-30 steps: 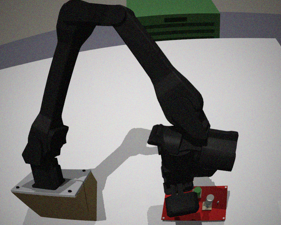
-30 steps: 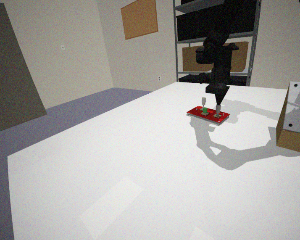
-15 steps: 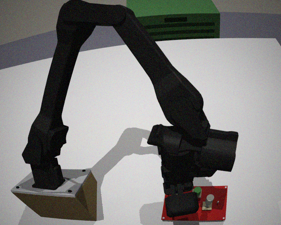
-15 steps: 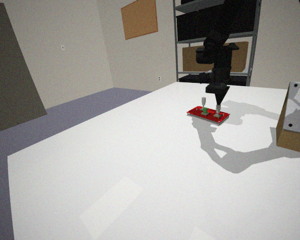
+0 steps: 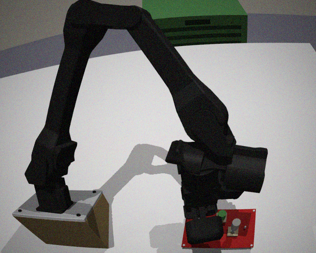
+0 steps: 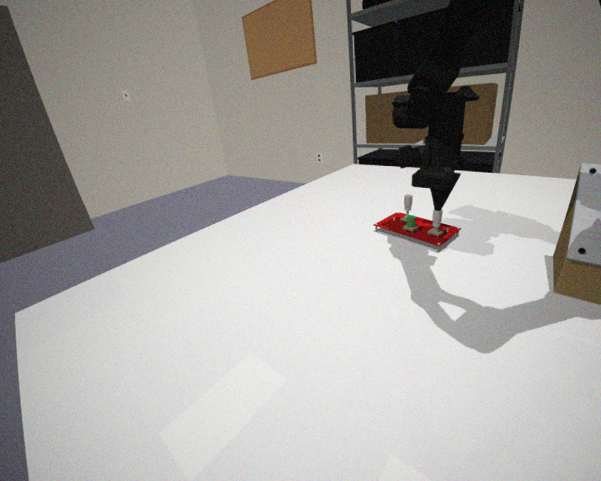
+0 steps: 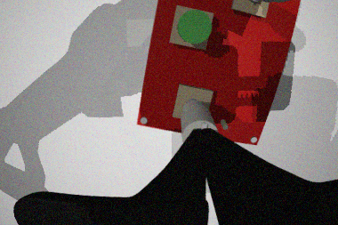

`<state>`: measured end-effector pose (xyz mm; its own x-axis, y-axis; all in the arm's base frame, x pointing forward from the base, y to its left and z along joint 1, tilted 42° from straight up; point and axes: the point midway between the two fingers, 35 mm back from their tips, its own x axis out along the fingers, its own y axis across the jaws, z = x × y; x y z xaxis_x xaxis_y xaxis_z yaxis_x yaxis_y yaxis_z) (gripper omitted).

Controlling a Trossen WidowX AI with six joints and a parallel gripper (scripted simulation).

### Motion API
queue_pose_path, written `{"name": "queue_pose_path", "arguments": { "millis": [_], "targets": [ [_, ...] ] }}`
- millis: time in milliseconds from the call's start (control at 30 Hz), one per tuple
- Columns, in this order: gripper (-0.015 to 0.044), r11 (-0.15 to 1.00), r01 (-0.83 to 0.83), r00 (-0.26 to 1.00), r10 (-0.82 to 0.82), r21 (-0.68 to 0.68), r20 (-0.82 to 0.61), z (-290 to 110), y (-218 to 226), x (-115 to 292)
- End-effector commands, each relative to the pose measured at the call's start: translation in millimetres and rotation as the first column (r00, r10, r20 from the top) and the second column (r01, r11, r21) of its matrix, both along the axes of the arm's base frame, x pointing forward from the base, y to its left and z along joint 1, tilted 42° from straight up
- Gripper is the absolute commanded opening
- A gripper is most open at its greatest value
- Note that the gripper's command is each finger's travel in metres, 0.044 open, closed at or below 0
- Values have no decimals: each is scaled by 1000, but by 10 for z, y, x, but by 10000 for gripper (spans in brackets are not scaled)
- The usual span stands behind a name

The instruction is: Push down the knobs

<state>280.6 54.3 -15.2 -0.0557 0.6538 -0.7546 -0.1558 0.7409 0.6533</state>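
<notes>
1. I see the gripper (image 6: 436, 206) clenched on nothing, tips on the near knob (image 6: 437, 216).
2. Wrist view shows that knob (image 7: 195, 116); top view hides it under my arm.
3. Circuit board (image 5: 246, 239) sits at the lower right of the top view; far knob (image 5: 236, 223) untouched.

Tool (image 6: 436, 205) atop near knob (image 6: 436, 216); other knob (image 6: 407, 201) behind.

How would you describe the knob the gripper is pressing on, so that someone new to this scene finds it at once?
Find the red circuit board on the white table. Three parts stand on it: a short green cap and two grey knobs. The one meant is the grey knob right under the tip of the shut black gripper; the other grey knob stands free at the board's far end.
</notes>
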Motion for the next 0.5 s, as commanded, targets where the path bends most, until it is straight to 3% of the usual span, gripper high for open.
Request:
{"name": "queue_pose_path", "arguments": {
  "millis": [0, 467],
  "targets": [
    [0, 1000, 1, 1000, -1, 4, -4, -21, 26, -2],
    [0, 1000, 1, 1000, -1, 4, -4, -35, 38, -4]
  ]
}}
